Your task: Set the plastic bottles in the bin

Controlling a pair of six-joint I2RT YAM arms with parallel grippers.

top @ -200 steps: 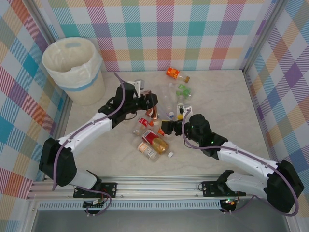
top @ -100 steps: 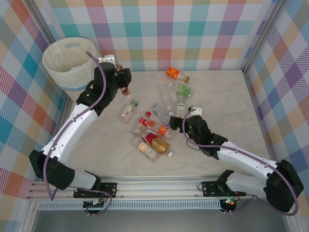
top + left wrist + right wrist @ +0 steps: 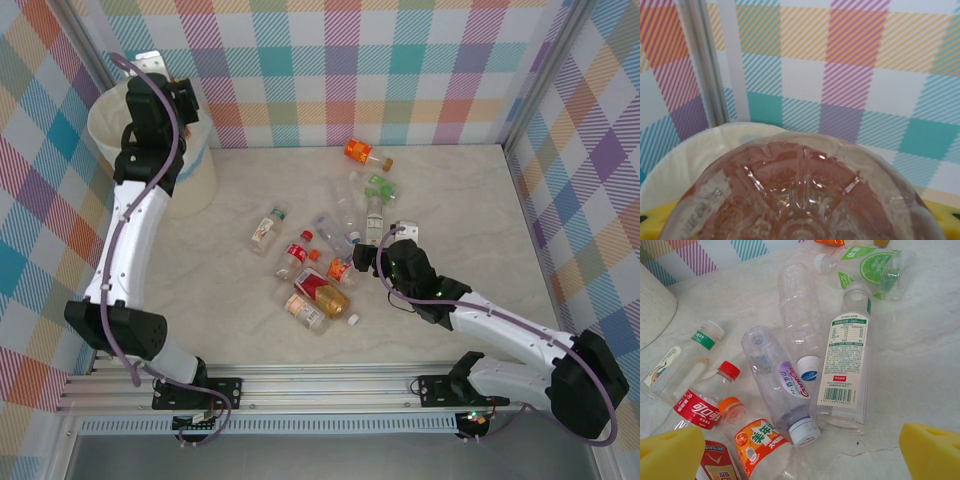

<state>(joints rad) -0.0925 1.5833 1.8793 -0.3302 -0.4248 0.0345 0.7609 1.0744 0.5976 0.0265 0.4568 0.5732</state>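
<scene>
**Top view.** The round cream-white waste bin (image 3: 195, 185), lined with a translucent white bag and banded pale blue, stands at 10 o'clock on the pale marble-patterned table (image 3: 470, 200). The left gripper (image 3: 183, 98) hangs over the bin's mouth at its 2 o'clock edge. **Left wrist view.** Its yellow foam pads (image 3: 650, 217) clasp a clear, reddish-brown-tinted plastic bottle (image 3: 795, 195), base toward the camera, above the bin's rim. The other plastic bottles (image 3: 330, 260) lie scattered at table centre, with an orange-labelled bottle (image 3: 358, 151) apart at 12 o'clock. **Right wrist view.** The right gripper (image 3: 801, 450), jaws spread wide, hovers over the heap and touches nothing. Beneath it lie:
- a red-capped bottle (image 3: 697, 402) with a red Coca-Cola label in Chinese script;
- an orange-capped bottle (image 3: 757, 442);
- a white-capped bottle (image 3: 777, 375) with partly legible "Gan…" lettering;
- a barcode-labelled bottle (image 3: 846, 365);
- a lime-printed bottle (image 3: 872, 265) at 1 o'clock.
</scene>
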